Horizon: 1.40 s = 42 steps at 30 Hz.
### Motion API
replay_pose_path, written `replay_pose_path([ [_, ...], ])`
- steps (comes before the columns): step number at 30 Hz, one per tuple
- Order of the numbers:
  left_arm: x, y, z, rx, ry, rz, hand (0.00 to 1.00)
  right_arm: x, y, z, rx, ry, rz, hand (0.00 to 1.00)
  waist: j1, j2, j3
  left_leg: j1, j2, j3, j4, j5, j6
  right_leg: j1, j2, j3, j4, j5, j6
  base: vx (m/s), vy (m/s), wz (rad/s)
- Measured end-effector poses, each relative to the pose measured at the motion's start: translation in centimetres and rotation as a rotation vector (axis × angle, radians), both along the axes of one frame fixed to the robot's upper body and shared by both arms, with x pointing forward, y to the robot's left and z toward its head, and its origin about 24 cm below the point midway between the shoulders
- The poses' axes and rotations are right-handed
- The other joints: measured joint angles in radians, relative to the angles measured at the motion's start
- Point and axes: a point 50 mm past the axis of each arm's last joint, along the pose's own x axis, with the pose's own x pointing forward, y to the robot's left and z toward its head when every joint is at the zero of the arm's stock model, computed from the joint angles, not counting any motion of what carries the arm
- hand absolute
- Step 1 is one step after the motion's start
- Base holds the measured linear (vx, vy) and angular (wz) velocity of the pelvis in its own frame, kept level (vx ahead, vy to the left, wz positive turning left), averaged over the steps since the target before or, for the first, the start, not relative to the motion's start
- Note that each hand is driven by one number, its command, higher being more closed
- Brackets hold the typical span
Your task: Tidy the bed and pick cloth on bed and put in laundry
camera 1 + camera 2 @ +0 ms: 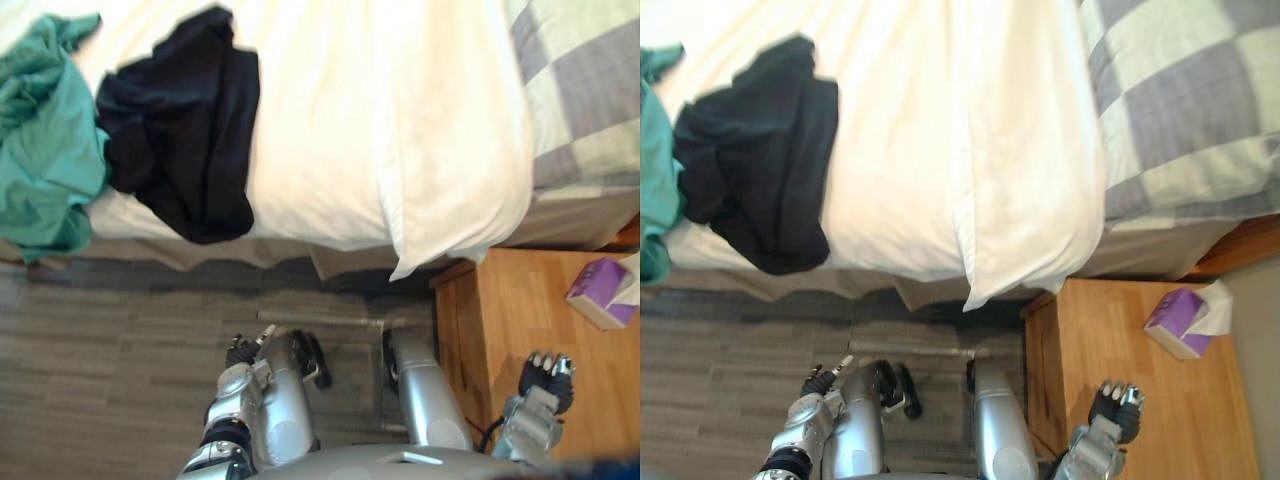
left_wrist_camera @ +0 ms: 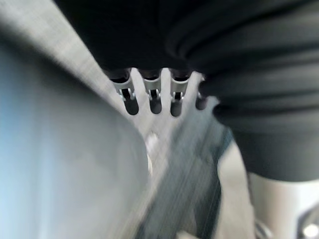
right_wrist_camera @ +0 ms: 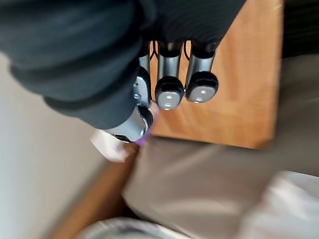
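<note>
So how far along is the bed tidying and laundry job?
Nothing looks done: the black cloth and green cloth lie on the bed. Nothing in hand: the left hand and right hand hang low, empty. Left: picking both cloths up for laundry.

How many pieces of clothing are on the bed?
2: a black garment at the edge of the bed, a teal garment to its left; more may be hidden.
</note>
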Motion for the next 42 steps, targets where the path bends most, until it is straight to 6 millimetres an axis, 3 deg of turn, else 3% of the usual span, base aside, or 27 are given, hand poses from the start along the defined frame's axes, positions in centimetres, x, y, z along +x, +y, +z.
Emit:
replay_pose_path([
  [1,-0.6,0.1,-0.3,0.001,0.023,-0.003,0.0,-0.2,0.6,-0.4,-0.023,0.035,0.064,0.0,-0.007,-0.005,-0.019,0.027,-0.005,0.008,-0.03,0.006,-0.001,0.022,-0.001,0.001,-0.035,0.011,0.003,0.12,0.062,-0.11],
  [11,-4.2,-1.8,-2.2,-0.088,0.16,-0.107,0.0,-3.6,4.9,-3.1,-0.215,0.35,0.58,0.0,-0.015,-0.025,-0.165,0.273,-0.083,0.102,-0.359,0.099,-0.019,0.25,-0.034,0.024,-0.358,0.11,0.024,0.16,0.036,-0.11],
  [17,-5.3,-2.6,-2.7,-0.14,0.188,-0.126,0.0,-5.6,5.4,-4.4,-0.39,0.59,0.826,0.0,-0.02,-0.01,-0.197,0.383,-0.14,0.113,-0.552,0.18,-0.039,0.352,-0.059,-0.009,-0.496,0.162,0.031,0.16,-0.021,0.08],
  [26,-6.0,-3.0,-3.0,-0.141,0.193,-0.228,0.0,-4.3,4.8,-5.0,-0.539,0.722,1.006,0.0,-0.022,0.004,-0.202,0.508,-0.204,0.077,-0.84,0.353,-0.058,0.459,-0.065,-0.073,-0.655,0.229,0.011,0.01,-0.032,0.16],
  [31,-6.7,-2.7,-3.1,-0.087,0.21,-0.29,0.0,-3.5,4.9,-5.2,-0.6,0.767,1.115,0.0,-0.018,0.011,-0.2,0.537,-0.215,0.054,-0.895,0.377,-0.05,0.477,-0.063,-0.088,-0.677,0.234,0.008,-0.08,0.006,0.12],
  [33,-6.5,-2.4,-3.0,-0.056,0.211,-0.302,0.0,-3.1,5.0,-5.2,-0.627,0.774,1.178,0.0,-0.014,0.016,-0.186,0.522,-0.218,0.063,-0.859,0.346,-0.049,0.464,-0.072,-0.083,-0.65,0.208,0.012,-0.12,0.018,-0.04],
  [34,-6.0,-2.2,-2.7,-0.033,0.192,-0.291,0.0,-2.6,5.2,-5.1,-0.643,0.767,1.21,0.0,-0.011,0.002,-0.167,0.471,-0.203,0.062,-0.739,0.286,-0.045,0.44,-0.083,-0.078,-0.599,0.179,0.013,-0.11,-0.009,-0.02],
  [35,-5.5,-1.9,-2.4,-0.004,0.167,-0.271,0.0,-2.1,4.8,-4.9,-0.667,0.76,1.216,0.0,-0.008,0.01,-0.143,0.402,-0.168,0.056,-0.586,0.209,-0.043,0.412,-0.087,-0.08,-0.535,0.153,0.016,-0.14,-0.002,-0.01],
  [38,-4.7,-1.2,-1.9,0.036,0.121,-0.172,0.0,-0.9,4.5,-4.4,-0.7,0.744,1.216,0.0,-0.007,0.029,-0.101,0.276,-0.12,0.034,-0.356,0.11,-0.021,0.302,-0.098,-0.084,-0.35,0.089,0.035,-0.11,0.049,0.05],
  [40,-4.2,0.5,-1.4,0.09,0.086,-0.095,0.0,0.0,4.9,-4.1,-0.677,0.711,1.194,0.0,-0.007,-0.018,-0.062,0.212,-0.139,0.035,-0.306,0.099,-0.015,0.198,-0.145,-0.084,-0.22,0.042,0.036,-0.07,0.021,0.18],
  [42,-4.2,2.1,-1.0,0.111,0.062,0.031,0.0,0.6,5.1,-3.9,-0.66,0.69,1.174,0.0,0.005,-0.043,-0.023,0.161,-0.141,0.039,-0.273,0.105,-0.016,0.125,-0.162,-0.084,-0.143,0.02,0.029,-0.04,-0.074,0.02],
])
